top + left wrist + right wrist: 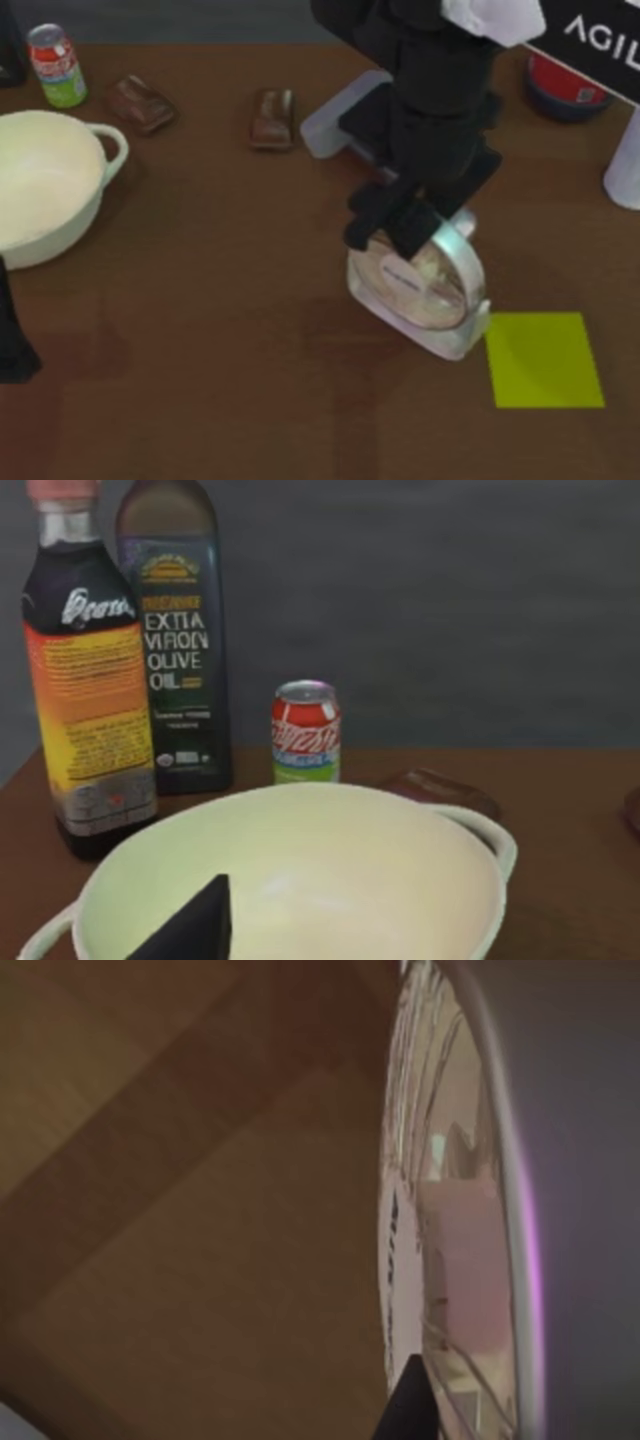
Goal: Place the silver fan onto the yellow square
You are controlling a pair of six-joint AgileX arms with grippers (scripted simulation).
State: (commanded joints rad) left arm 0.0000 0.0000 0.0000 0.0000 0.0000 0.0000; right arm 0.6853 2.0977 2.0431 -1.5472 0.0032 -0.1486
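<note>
Silver fan [425,290]: standing on the table just beside the yellow square [545,358], toward the table's left and slightly farther from the near edge; base corner close to the square's near corner, not on it. Ring grille [450,1210] seen edge-on in the right wrist view, table wood beside it.

Right gripper [395,225]: over the far side of the fan, dark fingers at the ring's top. Fingers appear clenched on the ring, judged from the top view only; actual contact not confirmed, as only one fingertip [410,1405] shows in the wrist view.

Risks, as judgement:
- Thin, polished ring offers a narrow hold; likely to slip or swing during a lift, tilting the fan.
- Square about as wide as the fan; small error in the sideways move likely to leave the base overhanging an edge.
- Release from a tilt or from too high likely to tip the fan flat.

Left gripper [195,925]: parked well away from the fan, on the near side of the cream bowl [40,180]; state cannot be told.

Writing: "AGIL", cut off, on the right arm's white panel [600,45]. "EXTRA VIRGIN OLIVE OIL" on the dark bottle [175,630], partly blurred. Script on the sauce bottle [90,670] and soda can [306,730] not legible. Faint line on the fan's hub unreadable.
</note>
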